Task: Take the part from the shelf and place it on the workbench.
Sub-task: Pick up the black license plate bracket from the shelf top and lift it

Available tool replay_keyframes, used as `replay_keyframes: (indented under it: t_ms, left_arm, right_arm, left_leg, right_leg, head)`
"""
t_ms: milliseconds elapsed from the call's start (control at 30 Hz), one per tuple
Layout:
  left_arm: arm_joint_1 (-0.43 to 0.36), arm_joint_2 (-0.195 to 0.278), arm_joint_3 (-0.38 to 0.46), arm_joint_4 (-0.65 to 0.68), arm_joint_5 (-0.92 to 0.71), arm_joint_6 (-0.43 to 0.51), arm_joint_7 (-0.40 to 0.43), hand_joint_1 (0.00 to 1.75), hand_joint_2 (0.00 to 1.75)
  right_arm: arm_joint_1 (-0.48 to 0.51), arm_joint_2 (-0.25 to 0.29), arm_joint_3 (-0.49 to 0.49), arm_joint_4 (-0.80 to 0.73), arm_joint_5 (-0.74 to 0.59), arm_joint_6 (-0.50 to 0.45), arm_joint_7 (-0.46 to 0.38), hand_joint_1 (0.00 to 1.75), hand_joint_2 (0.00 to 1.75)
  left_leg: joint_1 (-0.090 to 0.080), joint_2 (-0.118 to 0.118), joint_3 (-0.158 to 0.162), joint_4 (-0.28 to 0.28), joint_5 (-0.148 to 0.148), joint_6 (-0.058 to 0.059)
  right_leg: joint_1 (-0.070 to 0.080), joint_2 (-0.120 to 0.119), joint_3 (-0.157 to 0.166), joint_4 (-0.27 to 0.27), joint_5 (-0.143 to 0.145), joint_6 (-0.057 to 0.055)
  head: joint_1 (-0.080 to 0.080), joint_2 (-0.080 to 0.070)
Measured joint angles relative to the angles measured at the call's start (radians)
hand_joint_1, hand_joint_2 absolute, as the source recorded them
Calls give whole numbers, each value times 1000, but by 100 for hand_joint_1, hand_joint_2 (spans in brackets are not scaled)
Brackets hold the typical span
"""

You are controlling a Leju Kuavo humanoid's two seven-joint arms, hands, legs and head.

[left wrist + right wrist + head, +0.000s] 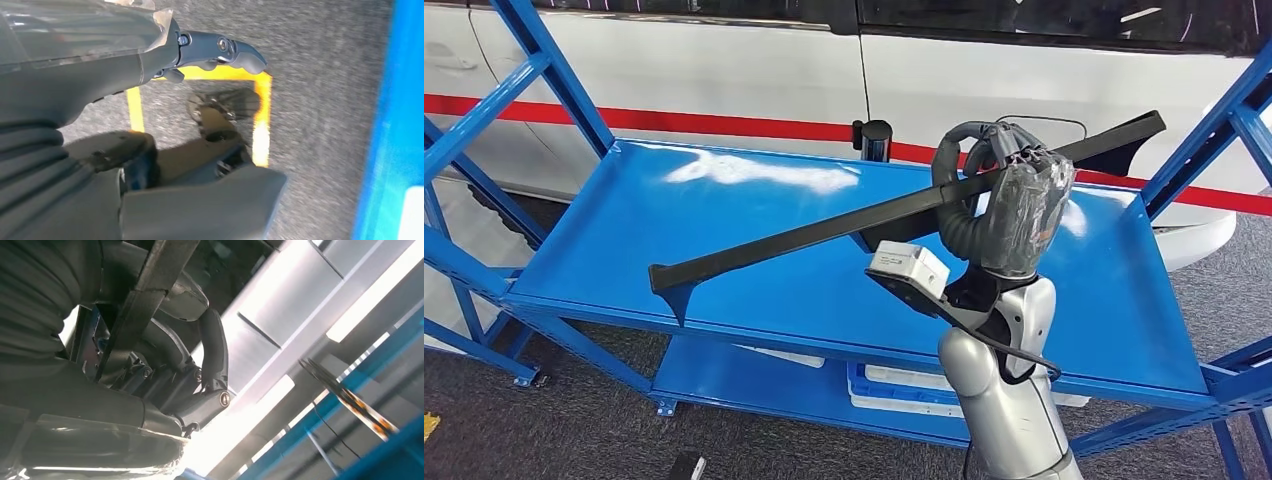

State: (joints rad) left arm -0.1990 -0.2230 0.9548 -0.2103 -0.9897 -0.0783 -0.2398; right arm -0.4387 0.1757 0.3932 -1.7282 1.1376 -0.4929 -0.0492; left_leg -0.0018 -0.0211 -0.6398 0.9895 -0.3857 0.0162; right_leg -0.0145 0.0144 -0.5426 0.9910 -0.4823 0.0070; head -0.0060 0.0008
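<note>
Right hand (1014, 190) grips the long black part (824, 228) well toward its far-right end, its long axis slanting above the blue shelf (724, 250), leaving most of its length overhanging leftward.

Head view: you look forward and down from high on the body onto the blue shelf (724, 230), at middle range, with the right arm rising from below. Left wrist view: you look down at the floor (320, 75) from close behind the left hand (220, 50). Right wrist view: you look upward from just behind the right hand (190, 365), very near. The head and right wrist views share that hand and the bar (824, 225) it grips.
</note>
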Motion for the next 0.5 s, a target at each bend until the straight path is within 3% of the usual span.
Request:
replay_keyframes:
  t_ms: [67,100,167,233,267,300,367,400,433,500]
  left_arm:
    - [0,1,0,0,3,-9,23,0,175]
    - [1,2,0,0,4,-13,35,0,175]
    - [2,4,1,0,9,-6,56,0,175]
    - [5,7,6,0,23,8,67,0,175]
    - [7,8,11,0,32,13,69,0,175]
    - [8,10,16,0,40,16,69,0,175]
    - [8,13,26,0,51,21,68,0,175]
    - [8,16,29,-1,54,25,68,0,175]
    - [9,19,33,-1,56,30,67,0,175]
    - [10,23,39,-2,59,37,64,0,175]
  right_arm:
    - [-4,-6,-1,5,-57,45,6,175,175]
    - [-9,-10,-2,8,-88,67,7,175,175]
    - [-19,-23,-7,18,-140,100,8,175,175]
    - [-23,-34,-13,28,-177,117,6,175,175]
    - [-22,-39,-14,33,-194,123,4,175,175]
    - [-22,-43,-15,38,-211,127,-1,175,175]
    - [-22,-50,-16,44,-246,130,-14,175,175]
    - [-22,-51,-15,46,-263,130,-21,175,175]
    - [-23,-54,-16,48,-277,129,-29,175,175]
    - [-23,-57,-17,51,-299,127,-40,175,175]
  left_leg:
    - [4,3,17,-31,16,18]
    - [8,6,27,-52,26,27]
    - [12,11,37,-75,40,34]
    - [17,13,31,-75,44,31]
    - [21,13,26,-72,46,27]
    - [27,14,19,-66,47,21]
    - [42,14,-2,-41,45,1]
    - [47,13,-14,-26,43,-12]
    - [48,11,-26,-8,40,-23]
    - [49,5,-42,14,40,-38]
  right_leg:
    - [1,-2,2,-6,0,10]
    - [3,-3,-5,11,-14,8]
    - [1,-7,-47,107,-66,4]
    - [-10,-7,-100,225,-112,10]
    - [-17,-7,-109,248,-114,21]
    - [-26,-8,-99,231,-100,38]
    - [-46,-12,-35,113,-56,75]
    - [-48,-10,-9,68,-36,86]
    - [-49,-7,1,45,-29,88]
    - [-44,4,-13,65,-30,70]
  head:
    - [-1,0]
    - [-1,0]
    - [1,0]
    - [2,0]
    - [2,0]
    - [2,0]
    - [3,0]
    - [5,0]
    - [7,0]
    - [4,0]
